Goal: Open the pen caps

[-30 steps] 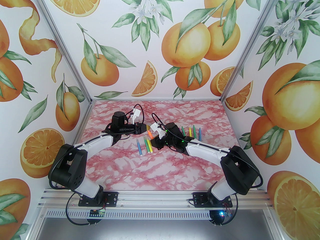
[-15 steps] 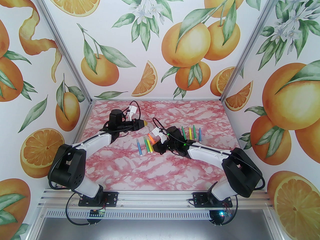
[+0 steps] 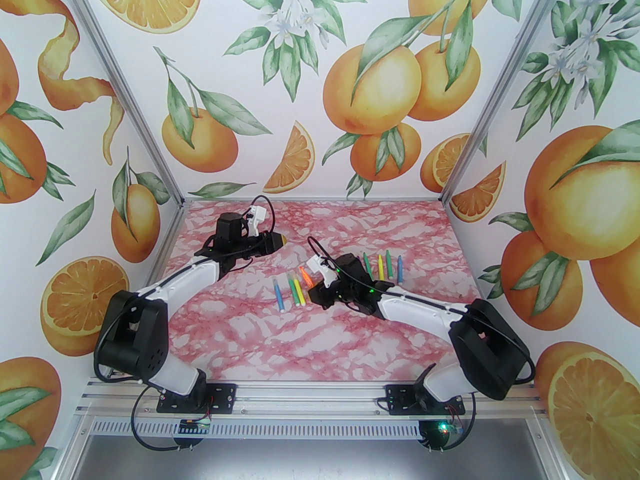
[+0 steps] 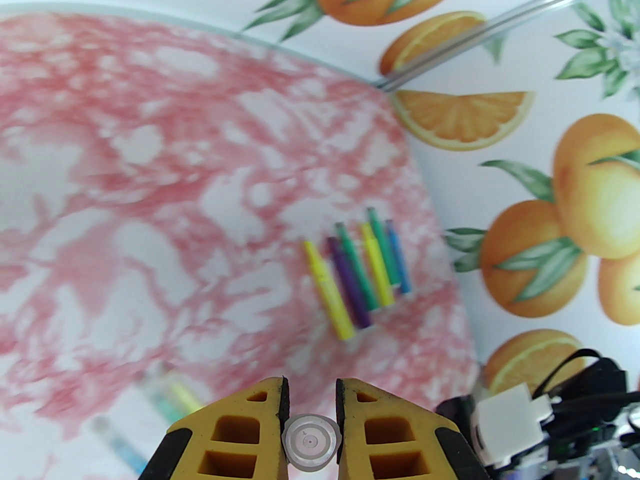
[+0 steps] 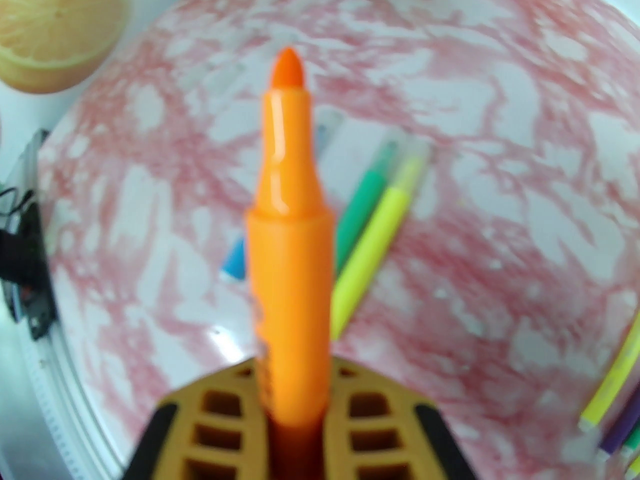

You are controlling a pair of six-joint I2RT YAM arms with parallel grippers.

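One second back, found the left gripper (image 3: 281,240) and the right gripper (image 5: 295,373) nearly tip to tip above the middle of the table (image 3: 350,338); found them well apart at this moment. Saw the left one drawn off toward the far left of the pink marbled top, farther in each successive top view. Saw the right one shifted only a little, nearer and slightly rightward, beside the near cluster of pens.

Noted, in the left wrist view, the yellow fingers (image 4: 235,433) closed to a narrow gap on a clear cap (image 4: 309,442), seen end-on as a pale ring and touched by both pads. Noted, in the right wrist view, the jaws closed just as narrowly on the lower barrel of an orange pen (image 5: 290,228), held pointing away from the camera, with its felt tip (image 5: 287,70) bare. Found cap and pen well apart, one in each gripper, both off the table.

Spotted behind the orange pen a blue pen (image 5: 232,263), a green pen (image 5: 365,203) and a yellow pen (image 5: 372,248) lying side by side on the table, ends too blurred to judge. Counted, in the left wrist view, a row of six pens (image 4: 356,268) lying flat farther right: yellow, purple, green, yellow, green, blue, parallel and close together.
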